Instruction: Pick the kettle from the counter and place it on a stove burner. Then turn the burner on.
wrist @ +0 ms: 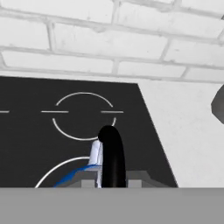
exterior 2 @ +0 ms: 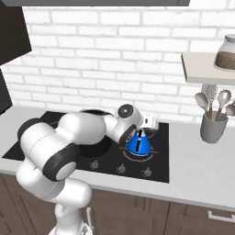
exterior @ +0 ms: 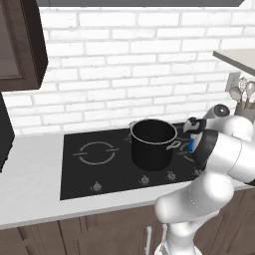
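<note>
The gripper (exterior 2: 140, 133) is clenched on the black handle of the kettle (exterior 2: 138, 144), which sits directly beneath it on the front right burner (exterior 2: 148, 154); releasing off-centre, or brushing the pot (exterior: 153, 143) alongside, could tip it.

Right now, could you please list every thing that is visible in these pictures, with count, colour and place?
kettle: one, bright blue with black handle, on the front right zone of the cooktop.
pot: one, black with steel rim, on the cooktop left of the kettle.
cooktop: one, black glass with grey rings and a front row of knobs, set in the counter.
counter: one, pale grey, over dark brown cabinet fronts.
utensil holder: one, grey, holding spoons, on the counter at right.
jar: one, glass, on the wall shelf.
gripper: one, shut on the kettle's handle.
</note>
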